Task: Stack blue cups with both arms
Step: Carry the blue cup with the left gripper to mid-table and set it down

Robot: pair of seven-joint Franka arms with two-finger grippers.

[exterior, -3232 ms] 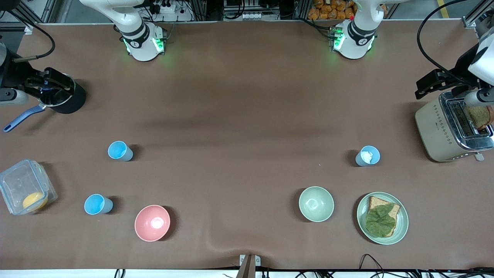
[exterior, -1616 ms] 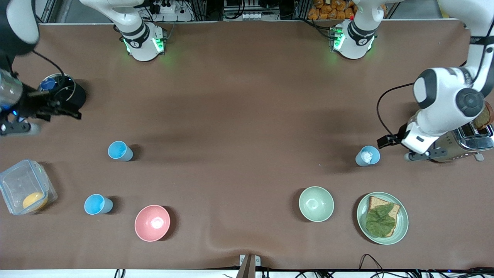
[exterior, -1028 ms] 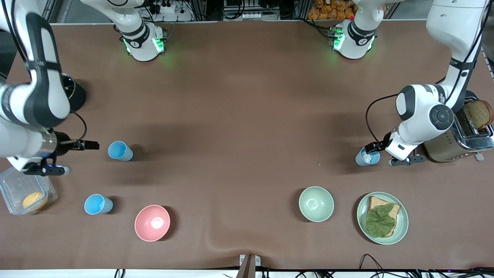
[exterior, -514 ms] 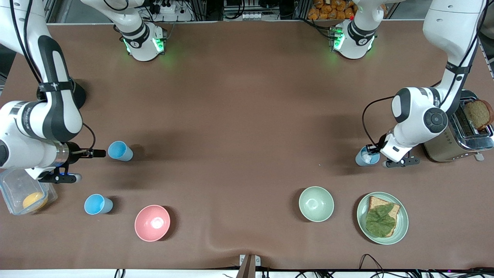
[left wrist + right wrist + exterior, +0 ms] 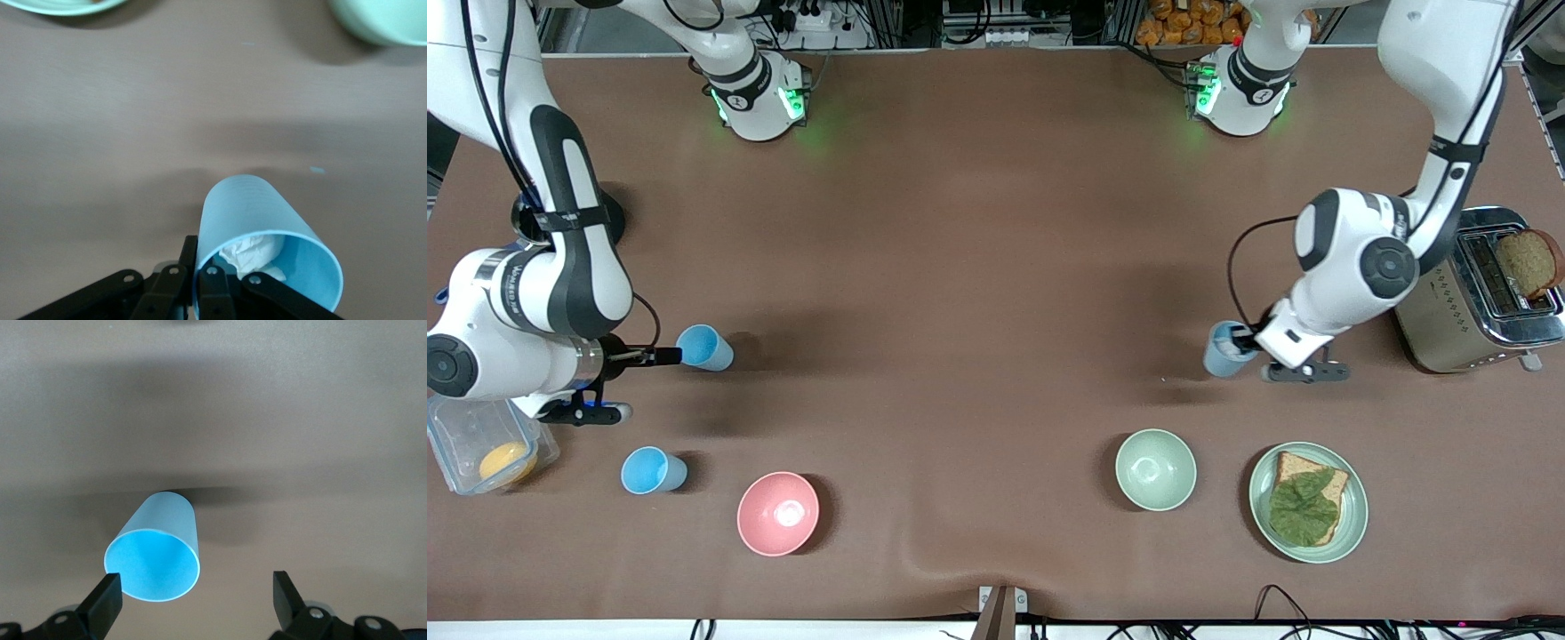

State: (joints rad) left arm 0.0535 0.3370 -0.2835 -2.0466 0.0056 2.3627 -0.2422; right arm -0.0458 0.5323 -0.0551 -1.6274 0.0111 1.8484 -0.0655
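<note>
Grey-blue cup (image 5: pixel 1221 351) holding crumpled white paper is pinched at its rim by the left hand (image 5: pixel 1243 339) above the counter (image 5: pixel 978 267), while the right hand (image 5: pixel 193 600), fingers spread, flanks the bright blue cup (image 5: pixel 703 347).

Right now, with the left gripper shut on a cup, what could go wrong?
1. The left gripper pinches only the rim of the grey-blue cup, so it may slip.
2. Crumpled white paper inside could block nesting.
3. The open right gripper has one finger at the bright blue cup's rim; it may tip it.
</note>
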